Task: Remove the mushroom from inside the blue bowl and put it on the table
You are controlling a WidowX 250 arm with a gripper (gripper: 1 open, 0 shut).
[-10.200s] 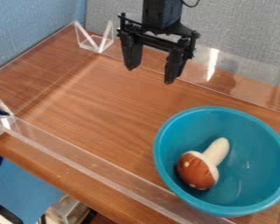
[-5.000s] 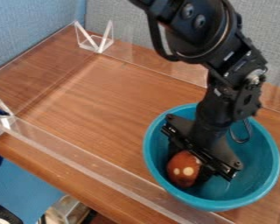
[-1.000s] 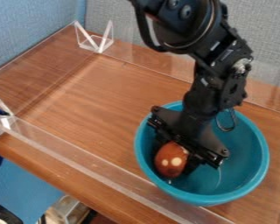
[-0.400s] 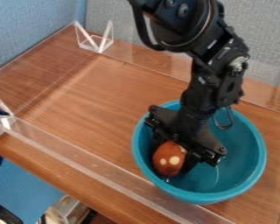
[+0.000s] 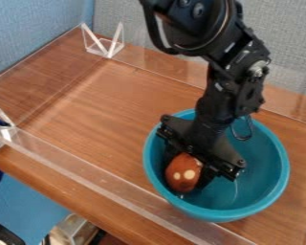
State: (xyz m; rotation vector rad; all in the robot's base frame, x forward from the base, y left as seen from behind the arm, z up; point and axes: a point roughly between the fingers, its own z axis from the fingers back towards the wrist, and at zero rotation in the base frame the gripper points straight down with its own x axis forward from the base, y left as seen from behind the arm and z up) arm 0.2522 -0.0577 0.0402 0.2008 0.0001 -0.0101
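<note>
Polished wood table (image 5: 92, 91) with low clear walls spreads under me, blue wall behind. On it sits the blue bowl (image 5: 264, 187), near the front right corner. Inside the bowl, toward its left side, is the mushroom (image 5: 184, 172), brown cap facing the camera. My claw (image 5: 194, 165) reaches steeply down into the bowl, clamped on the mushroom, fingers pressed at either side of the cap

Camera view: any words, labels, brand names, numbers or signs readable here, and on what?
None. The robot arm, gripper, blue bowl, mushroom, table and clear walls carry no readable text or marks.
</note>
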